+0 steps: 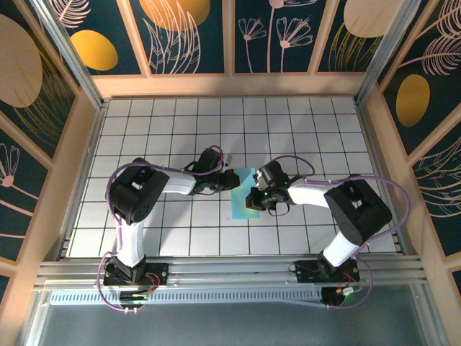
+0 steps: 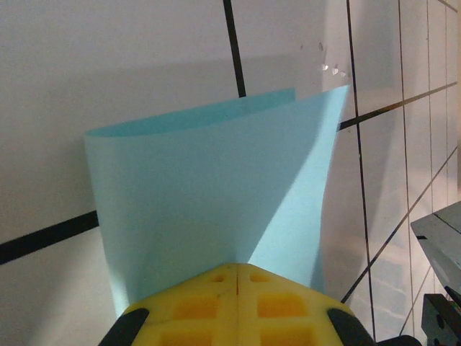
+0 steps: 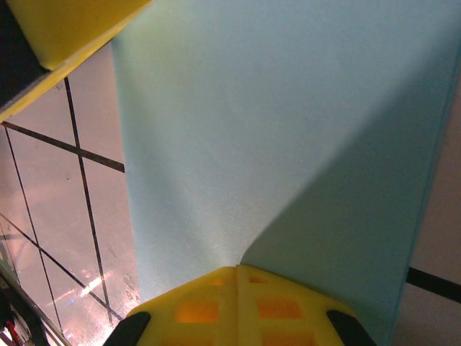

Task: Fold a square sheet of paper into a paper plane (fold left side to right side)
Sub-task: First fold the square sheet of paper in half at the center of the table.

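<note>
Seen from above, my left gripper (image 1: 225,176) and right gripper (image 1: 253,197) cover both side edges of the square sheet of paper (image 1: 242,193), and the pinch itself is too small to make out. At my left wrist, the bottom edge crops my yellow fingers (image 2: 216,306), which hide the sheet's near edge. At my right wrist, the sheet runs off the top, and my left gripper's finger (image 3: 65,29) is cropped at the corner.

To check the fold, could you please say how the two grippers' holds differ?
The left gripper reaches in from the left, the right gripper from the right. The left gripper pinches the paper's far part, the right gripper a nearer part. Both are shut on it.
</note>
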